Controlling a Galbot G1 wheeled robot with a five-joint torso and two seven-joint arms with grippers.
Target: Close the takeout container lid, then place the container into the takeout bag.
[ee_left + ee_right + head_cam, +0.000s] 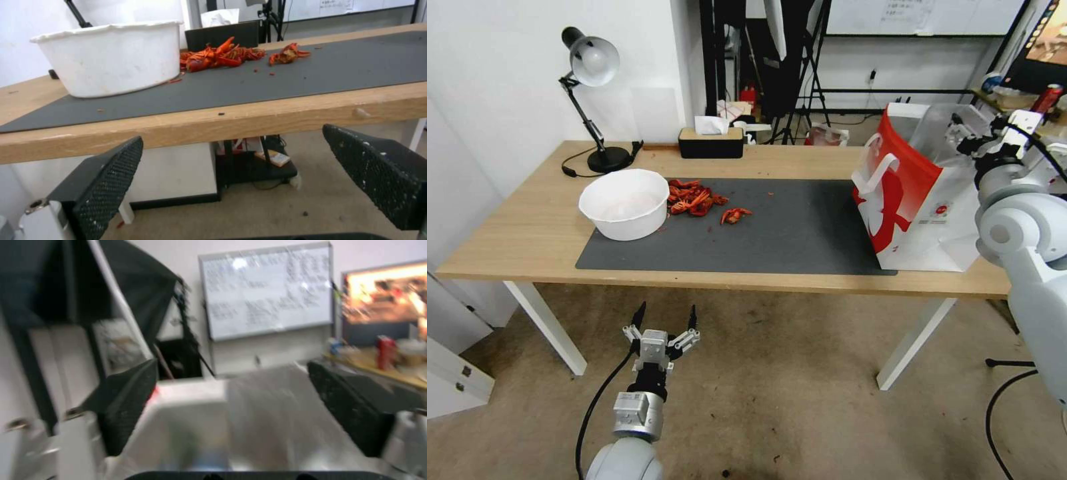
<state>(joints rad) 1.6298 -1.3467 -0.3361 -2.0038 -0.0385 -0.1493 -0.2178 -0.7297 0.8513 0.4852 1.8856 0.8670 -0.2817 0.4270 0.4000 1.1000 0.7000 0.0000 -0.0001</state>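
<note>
Right gripper [231, 400] is up over the open top of the takeout bag [917, 193], fingers [126, 403] spread wide with nothing between them; from the right wrist view the bag's translucent liner [267, 420] spreads just below the fingers, blurred. In the head view that gripper [964, 137] sits at the bag's far right top edge, its white arm [1020, 240] rising from the right edge. The bag stands upright on the right end of the wooden table [514, 227], partly on the dark grey mat [794, 233], red-and-white side and white flat handles [875, 167] facing the table's middle. The takeout container can't be made out — a faint bluish patch low in the wrist view, under the liner, is too blurred to call. Left gripper [666, 317] hangs low in front of the table's near edge, over the floor, well apart from everything on top; its fingers [106, 180] are wide apart and empty, pointing at the table edge. On the mat's left end sits a round white bowl [625, 203], with red crayfish shells [694, 198] just beside it — one loose bit [736, 215] slightly apart. Black desk lamp [590, 100] and tissue box [711, 141] at the table's back edge.
</note>
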